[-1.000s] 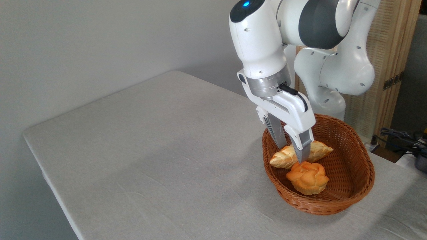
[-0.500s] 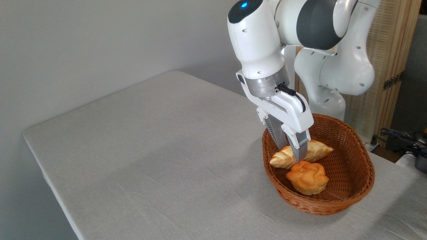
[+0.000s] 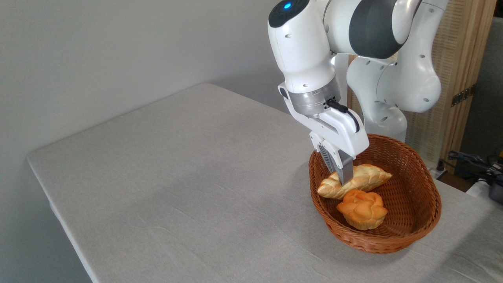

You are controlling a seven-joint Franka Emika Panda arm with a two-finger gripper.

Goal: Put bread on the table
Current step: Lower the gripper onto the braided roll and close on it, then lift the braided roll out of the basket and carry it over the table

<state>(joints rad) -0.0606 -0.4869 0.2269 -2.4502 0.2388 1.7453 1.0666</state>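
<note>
One grey cloth bench (image 3: 177,165) spreads out left of the hand, bare. Beneath the hand sits a wicker basket (image 3: 424,220). Inside, the braided bread (image 3: 369,177) lies loose beneath the nearly closed hand (image 3: 341,177), an orange bun (image 3: 362,209) just below. Likely light and soft, the loaf suits a mid-body pinch; squeezing could dent it

Basket (image 3: 426,220) set on bench (image 3: 188,173), at right side near far edge. Bread (image 3: 363,179) laid in basket, toward its left and rear. Bun (image 3: 362,209) placed in front of bread, touching it. Tool (image 3: 340,176) positioned over bread's left half. Rest of bench spread to left.
</note>
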